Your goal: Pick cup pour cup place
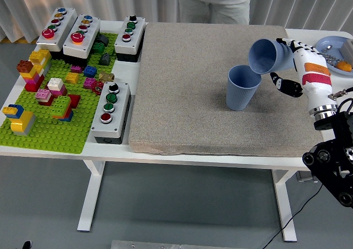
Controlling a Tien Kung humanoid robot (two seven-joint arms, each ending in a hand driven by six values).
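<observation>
Head view: we see two blue cups, both ribbed, tapered plastic. One cup [241,94] stands upright on the mat [187,83], toward its 3 o'clock side. The other, the tilted cup [267,56], is held above it at about 1 o'clock, tipped on its side with its open mouth facing left and down over the standing cup's rim. The right hand [290,67], white with black fingers, is clamped around the tilted cup from the right; its arm comes in from the lower right corner.

The mat is a large, coarse, grey-beige rectangle covering the middle of the white table [165,156]. At 9 o'clock from the mat lies a green studded baseplate [41,130] scattered with small bricks in yellow, red, pink, blue and white. We count four grey button boxes: three along the far edge of the baseplate and one box [110,111] just beside the mat's left edge. At 2 o'clock, at the table's far right, sits a pale blue plate [329,43] holding small bits. A person [214,0] in light clothes stands at 12 o'clock.
</observation>
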